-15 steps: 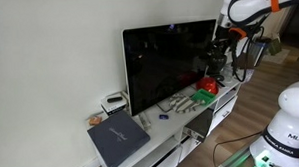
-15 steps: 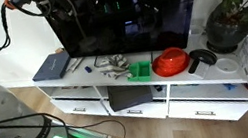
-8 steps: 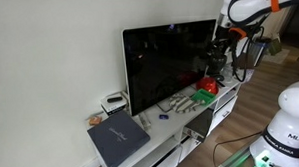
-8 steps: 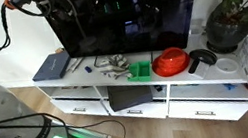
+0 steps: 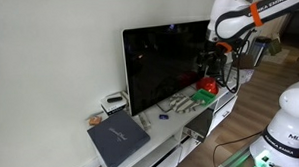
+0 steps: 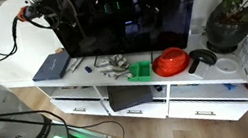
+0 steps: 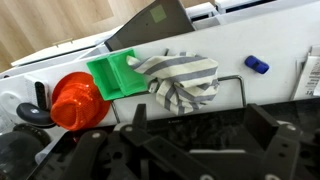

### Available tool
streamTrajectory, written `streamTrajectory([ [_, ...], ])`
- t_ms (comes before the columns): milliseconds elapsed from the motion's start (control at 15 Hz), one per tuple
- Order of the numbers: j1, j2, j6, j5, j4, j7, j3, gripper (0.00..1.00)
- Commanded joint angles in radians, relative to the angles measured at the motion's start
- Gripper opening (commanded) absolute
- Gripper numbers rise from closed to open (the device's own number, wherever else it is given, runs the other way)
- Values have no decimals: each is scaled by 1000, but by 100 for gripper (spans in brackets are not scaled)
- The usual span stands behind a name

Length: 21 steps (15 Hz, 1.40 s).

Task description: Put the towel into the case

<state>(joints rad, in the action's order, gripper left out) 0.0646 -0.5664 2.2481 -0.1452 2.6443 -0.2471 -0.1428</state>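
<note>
The towel (image 7: 180, 80), a rumpled grey-and-white striped cloth, lies on the white TV stand (image 7: 270, 40) in the wrist view and shows in both exterior views (image 5: 176, 103) (image 6: 115, 65). Its edge touches the green case (image 7: 115, 72), which also shows in both exterior views (image 5: 203, 95) (image 6: 141, 70). My gripper (image 7: 200, 130) hangs well above the stand, open, with nothing between its dark fingers (image 7: 137, 115). In an exterior view the gripper (image 5: 215, 59) is in front of the TV's right edge, apart from the towel.
A large black TV (image 5: 169, 63) stands behind the objects. A red hat (image 7: 72, 100) sits beside the case, with a black item (image 6: 200, 60) next to it. A small blue object (image 7: 256, 65), a dark grey slab (image 5: 119, 142) and a potted plant (image 6: 231, 10) are around.
The arm has moved down a little and slightly sideways. The towel and the case have not moved, and the gripper is still open.
</note>
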Motion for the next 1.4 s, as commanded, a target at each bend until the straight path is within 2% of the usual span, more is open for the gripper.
streamTrajectory([
  [0,9,92,148,-44,85,-124,-57,100],
  [133,20,132,269,-66,142,-173,-73,100],
  [267,53,232,379,-104,117,-208,-85,100],
  [600,80,477,677,-85,129,-137,-5,100],
  [800,127,638,809,-136,106,-144,21,100],
  [933,145,722,860,-259,69,-202,77,100],
  [1000,120,758,872,-302,43,-216,128,100],
  [1067,102,804,877,-298,17,-208,149,100],
  [1133,126,722,855,-245,76,-177,102,100],
  [1333,121,797,866,-267,28,-177,135,100],
])
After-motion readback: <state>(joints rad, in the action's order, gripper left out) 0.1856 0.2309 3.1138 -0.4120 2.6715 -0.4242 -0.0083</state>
